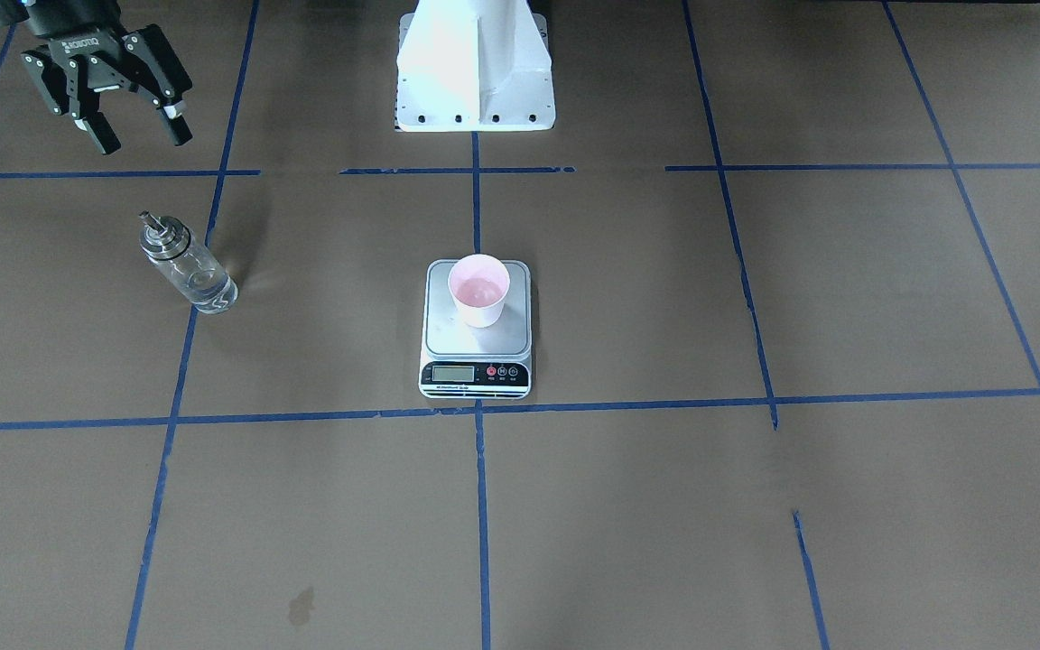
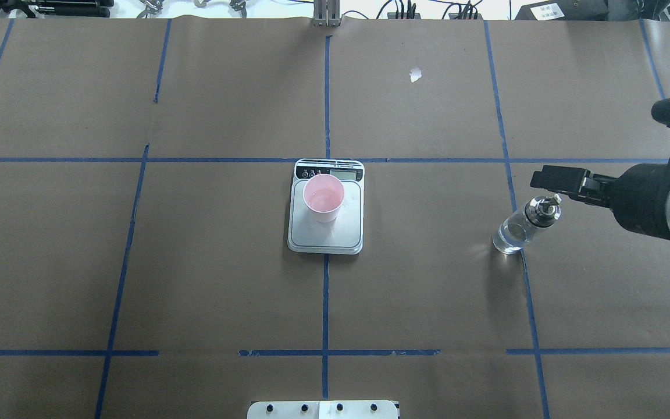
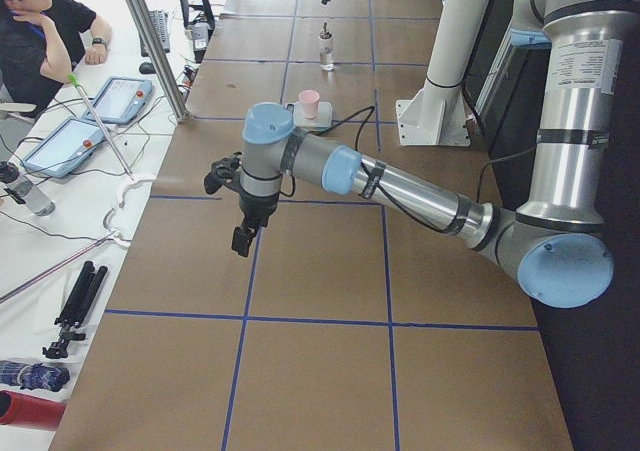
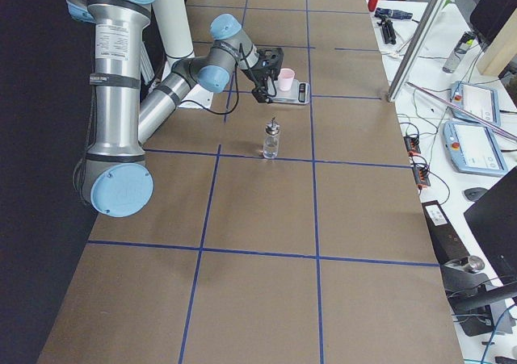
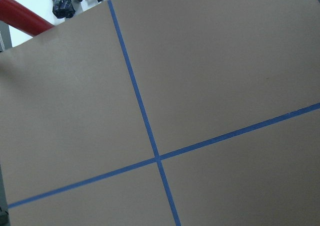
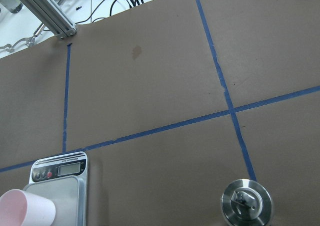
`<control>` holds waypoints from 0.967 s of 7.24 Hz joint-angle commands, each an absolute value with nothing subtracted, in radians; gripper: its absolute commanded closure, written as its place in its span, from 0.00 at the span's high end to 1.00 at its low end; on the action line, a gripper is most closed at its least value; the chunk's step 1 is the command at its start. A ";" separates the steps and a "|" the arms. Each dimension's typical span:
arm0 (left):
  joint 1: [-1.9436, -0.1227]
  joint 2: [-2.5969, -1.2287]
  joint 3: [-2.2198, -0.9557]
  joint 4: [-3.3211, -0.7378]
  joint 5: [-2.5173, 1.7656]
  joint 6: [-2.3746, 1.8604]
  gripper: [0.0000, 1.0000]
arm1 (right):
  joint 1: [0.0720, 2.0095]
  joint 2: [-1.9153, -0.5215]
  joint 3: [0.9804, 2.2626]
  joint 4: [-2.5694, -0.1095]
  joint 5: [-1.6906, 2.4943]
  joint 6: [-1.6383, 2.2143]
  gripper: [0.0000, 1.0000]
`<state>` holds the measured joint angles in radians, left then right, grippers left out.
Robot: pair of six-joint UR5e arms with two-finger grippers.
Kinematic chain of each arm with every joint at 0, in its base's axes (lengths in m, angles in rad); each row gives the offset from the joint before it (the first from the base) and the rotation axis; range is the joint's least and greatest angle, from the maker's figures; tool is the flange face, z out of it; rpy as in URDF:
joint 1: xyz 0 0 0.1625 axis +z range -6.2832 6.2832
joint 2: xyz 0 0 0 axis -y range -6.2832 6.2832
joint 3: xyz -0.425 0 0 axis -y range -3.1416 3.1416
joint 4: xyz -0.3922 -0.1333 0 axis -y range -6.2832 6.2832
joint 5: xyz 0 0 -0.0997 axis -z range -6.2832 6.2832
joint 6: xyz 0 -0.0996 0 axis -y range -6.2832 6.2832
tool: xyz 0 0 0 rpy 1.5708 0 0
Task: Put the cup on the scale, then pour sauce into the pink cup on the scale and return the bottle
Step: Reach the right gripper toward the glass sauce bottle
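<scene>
Overhead exterior: the cup (image 2: 323,198) sits on the scale (image 2: 326,237); the bottle (image 2: 515,231) stands upright on the bench (image 2: 428,291), well apart; the right gripper (image 1: 141,135) hangs near above it, jaws wide, empty; any grasp should centre on the glass; the left gripper (image 3: 242,235) jaws, cannot tell.

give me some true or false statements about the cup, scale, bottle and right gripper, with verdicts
1. The pink cup stands on the scale. True.
2. The bottle lies on its side. False: it stands upright on the table, capped.
3. The right gripper is shut on the bottle. False: it is open and apart from the bottle.
4. The scale's display sits at the end away from the robot base. True.
</scene>
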<state>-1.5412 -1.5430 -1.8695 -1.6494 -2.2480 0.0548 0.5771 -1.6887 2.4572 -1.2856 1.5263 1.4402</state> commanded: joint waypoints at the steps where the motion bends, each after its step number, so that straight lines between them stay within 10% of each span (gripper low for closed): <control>1: -1.546 -1.529 -1.864 -1.678 -2.260 0.051 1.00 | 0.340 -1.787 2.468 -1.287 1.177 1.581 1.00; 7: -1.546 -1.539 -1.876 -1.677 -2.261 0.048 1.00 | 0.132 -1.815 2.261 -1.299 0.729 1.860 0.99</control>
<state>-1.5463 -1.5391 -1.8737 -1.6772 -2.2600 0.0476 0.1407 -1.8197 2.3086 -1.2991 0.7712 1.8192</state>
